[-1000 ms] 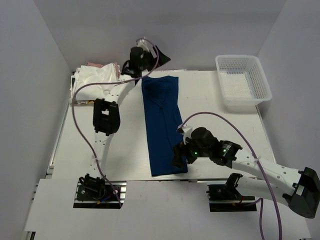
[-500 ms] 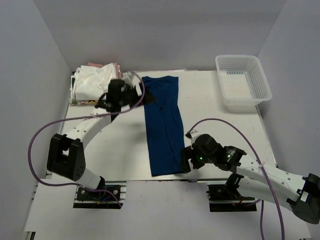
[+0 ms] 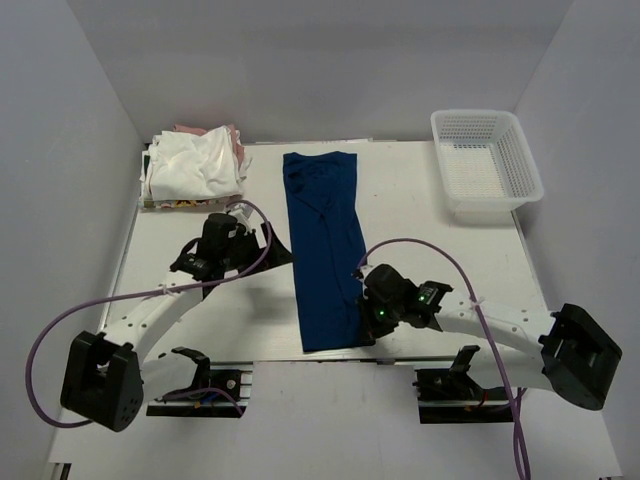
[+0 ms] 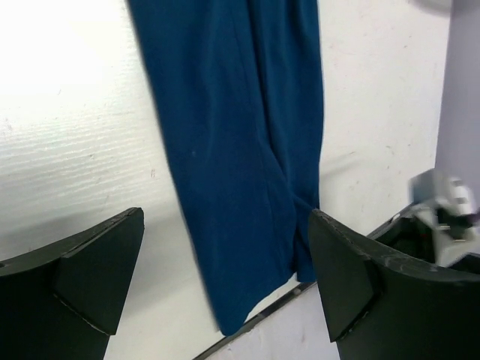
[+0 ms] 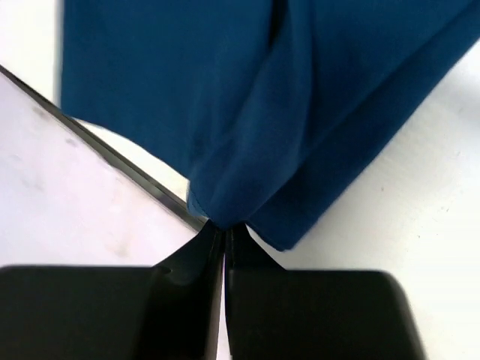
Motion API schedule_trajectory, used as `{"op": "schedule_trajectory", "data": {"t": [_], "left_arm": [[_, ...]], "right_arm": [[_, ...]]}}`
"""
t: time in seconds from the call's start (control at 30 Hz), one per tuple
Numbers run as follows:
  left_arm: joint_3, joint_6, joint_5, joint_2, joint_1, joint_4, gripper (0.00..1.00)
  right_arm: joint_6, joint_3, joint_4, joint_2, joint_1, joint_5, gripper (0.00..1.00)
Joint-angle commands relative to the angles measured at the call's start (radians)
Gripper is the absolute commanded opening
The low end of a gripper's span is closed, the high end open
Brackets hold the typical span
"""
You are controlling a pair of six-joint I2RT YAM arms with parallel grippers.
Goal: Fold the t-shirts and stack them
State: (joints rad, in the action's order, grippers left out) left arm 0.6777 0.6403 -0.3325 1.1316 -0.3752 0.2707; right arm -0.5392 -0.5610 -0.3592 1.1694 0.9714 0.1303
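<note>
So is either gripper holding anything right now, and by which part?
The right gripper is shut on the navy t-shirt, pinching a fold at its near right corner. The left gripper is open and holds nothing.

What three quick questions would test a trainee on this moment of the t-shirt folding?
1. True or false: the right hand is shut on a near corner of the navy t-shirt.
2. Where does the white mesh basket stand? A) at the far right corner of the table; B) at its near left corner; C) on top of the shirt.
3. In one word, are the jaws of the left hand open or shut?

Key: 1 true; 2 A; 3 open, with nothing between the jaws.
</note>
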Motion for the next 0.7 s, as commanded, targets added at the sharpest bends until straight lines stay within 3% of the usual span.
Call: {"op": "schedule_trajectory", "data": {"t": [0.0,0.03,0.13,0.2,0.33,0.57,0.67], "left_arm": [[-0.04,0.007,-0.022,0.017,-0.002,-0.041,1.0],[-0.04,0.007,-0.022,0.026,-0.002,-0.041,1.0],[-0.049,0.007,-0.011,0.054,-0.002,-0.041,1.0],[-0.049,0.007,-0.011,0.065,-0.002,-0.041,1.0],[-0.049,-0.002,-0.011,0.065,-0.002,-0.031,1.0],[-0.029,-0.034,0.024,0.083,-0.002,0.03,1.0],[-0.029,-0.043,0.024,0.094,-0.002,0.039,1.0]], "right_arm": [[-0.025,-0.091,-0.01,0.006,0.006,-0.041,0.0],[-0.028,-0.105,-0.039,0.01,0.007,-0.099,0.0],[-0.027,-0.218,-0.361,0.051,0.015,-0.257,0.0],[-0.01,-0.289,-0.472,0.067,0.032,-0.255,0.0],[0.033,-0.316,-0.48,0.119,0.067,-0.147,0.0],[0.099,-0.385,-0.52,0.384,0.197,-0.153,0.0],[0.126,-0.401,-0.448,0.394,0.233,-0.141,0.04]]}}
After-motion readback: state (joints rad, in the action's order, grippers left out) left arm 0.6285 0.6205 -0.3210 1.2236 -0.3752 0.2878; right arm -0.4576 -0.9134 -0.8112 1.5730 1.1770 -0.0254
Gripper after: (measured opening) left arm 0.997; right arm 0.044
